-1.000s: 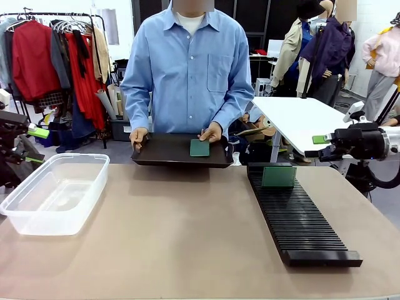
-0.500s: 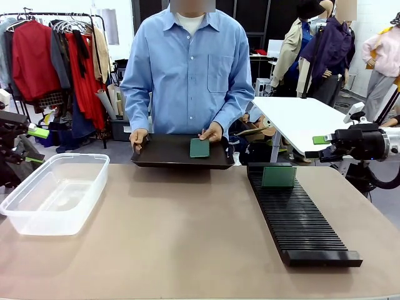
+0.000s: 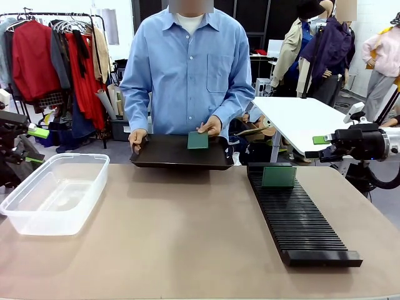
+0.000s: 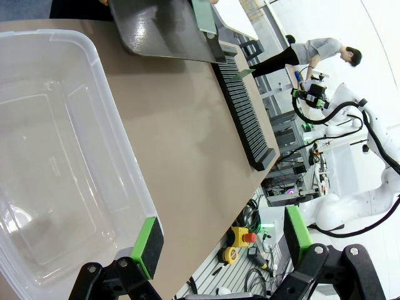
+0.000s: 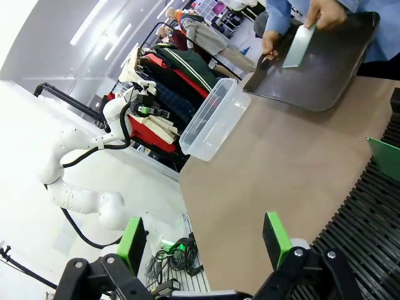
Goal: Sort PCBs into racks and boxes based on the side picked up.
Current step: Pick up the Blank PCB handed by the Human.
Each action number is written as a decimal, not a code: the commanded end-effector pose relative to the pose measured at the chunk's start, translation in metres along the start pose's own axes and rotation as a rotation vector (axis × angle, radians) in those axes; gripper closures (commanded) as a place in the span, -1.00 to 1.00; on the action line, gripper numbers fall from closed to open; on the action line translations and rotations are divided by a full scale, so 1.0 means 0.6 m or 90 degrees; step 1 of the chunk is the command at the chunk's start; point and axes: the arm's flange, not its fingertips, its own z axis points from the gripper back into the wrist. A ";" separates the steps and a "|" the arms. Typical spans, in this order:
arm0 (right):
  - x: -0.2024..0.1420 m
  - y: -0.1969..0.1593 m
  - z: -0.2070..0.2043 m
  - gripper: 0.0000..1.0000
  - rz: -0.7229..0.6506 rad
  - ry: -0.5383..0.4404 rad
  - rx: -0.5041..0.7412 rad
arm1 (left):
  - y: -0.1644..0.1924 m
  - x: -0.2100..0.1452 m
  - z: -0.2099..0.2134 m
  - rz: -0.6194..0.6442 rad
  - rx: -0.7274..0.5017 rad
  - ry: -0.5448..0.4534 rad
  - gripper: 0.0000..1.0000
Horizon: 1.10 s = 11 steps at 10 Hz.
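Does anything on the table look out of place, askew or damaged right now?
Nothing stands out. One PCB stands upright in the far end of the rack, and the person's hand holds another PCB tilted up on the black tray, which looks deliberate.

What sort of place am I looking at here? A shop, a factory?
Probably a robotics lab or test room: a white robot arm beside the table, a slotted black rack holding a green circuit board, and a clothes rail behind.

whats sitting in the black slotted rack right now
One green PCB stands upright in a slot near the far end of the rack; the other slots look empty. Its lower edge is hidden inside the slot.
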 end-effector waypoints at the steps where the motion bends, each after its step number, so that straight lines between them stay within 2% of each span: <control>1: 0.003 0.003 0.002 -1.00 0.004 0.000 -0.001 | -0.005 0.001 0.002 0.006 0.003 -0.001 -1.00; 11: 0.003 0.003 0.002 -1.00 0.004 0.000 -0.001 | -0.005 0.001 0.002 0.006 0.003 -0.001 -1.00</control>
